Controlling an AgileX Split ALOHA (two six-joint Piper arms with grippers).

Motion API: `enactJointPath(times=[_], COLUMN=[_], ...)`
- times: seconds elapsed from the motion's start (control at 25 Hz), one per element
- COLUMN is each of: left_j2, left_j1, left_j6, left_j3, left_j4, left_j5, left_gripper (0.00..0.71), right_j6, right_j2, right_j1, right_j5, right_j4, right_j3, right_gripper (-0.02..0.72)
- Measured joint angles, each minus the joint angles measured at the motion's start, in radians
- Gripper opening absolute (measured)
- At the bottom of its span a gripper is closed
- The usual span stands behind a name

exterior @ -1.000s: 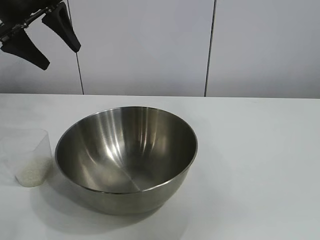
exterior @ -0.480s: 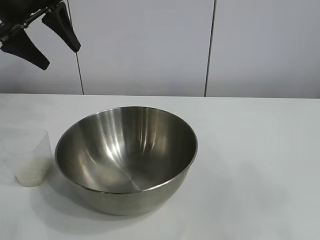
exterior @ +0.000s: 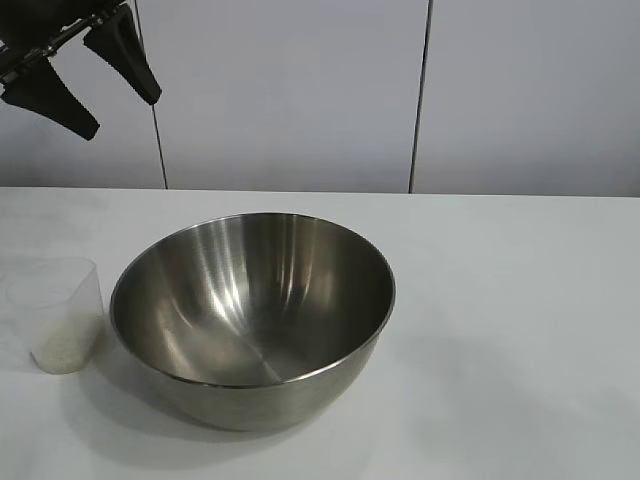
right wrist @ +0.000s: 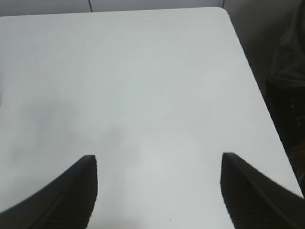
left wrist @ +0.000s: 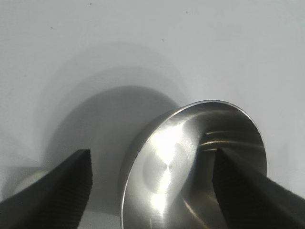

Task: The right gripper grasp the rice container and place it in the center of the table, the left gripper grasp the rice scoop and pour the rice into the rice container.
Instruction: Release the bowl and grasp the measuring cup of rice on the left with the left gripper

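Observation:
The rice container [exterior: 250,300], a large shiny steel bowl, stands upright on the white table [exterior: 520,300], left of the middle. Just left of it stands the rice scoop [exterior: 62,310], a small cloudy plastic cup with rice [exterior: 65,348] in its bottom. My left gripper [exterior: 121,114] hangs open high in the air at the back left, well above the cup, holding nothing. In the left wrist view the rice container [left wrist: 190,157] shows below between the spread fingers of the left gripper [left wrist: 152,151]. My right gripper [right wrist: 158,156] is open over bare table [right wrist: 143,71]; the exterior view does not show it.
A pale panelled wall [exterior: 300,90] with dark vertical seams runs behind the table. The right wrist view shows the table's edge and rounded corner [right wrist: 224,10], with dark space beyond it. The right half of the tabletop bears nothing.

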Motion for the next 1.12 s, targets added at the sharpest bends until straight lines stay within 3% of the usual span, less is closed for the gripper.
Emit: enactJointPath(times=[1.12], left_j2=[0.000], left_j1=[0.000], left_j6=[0.000], left_j3=[0.000], left_j4=[0.000], left_j5=[-0.016], left_gripper=[0.517], right_j6=[0.002], right_j2=[-0.001], right_j1=[0.001], right_j5=[0.000], right_j4=[0.006], right_j3=[0.001], right_gripper=[0.495])
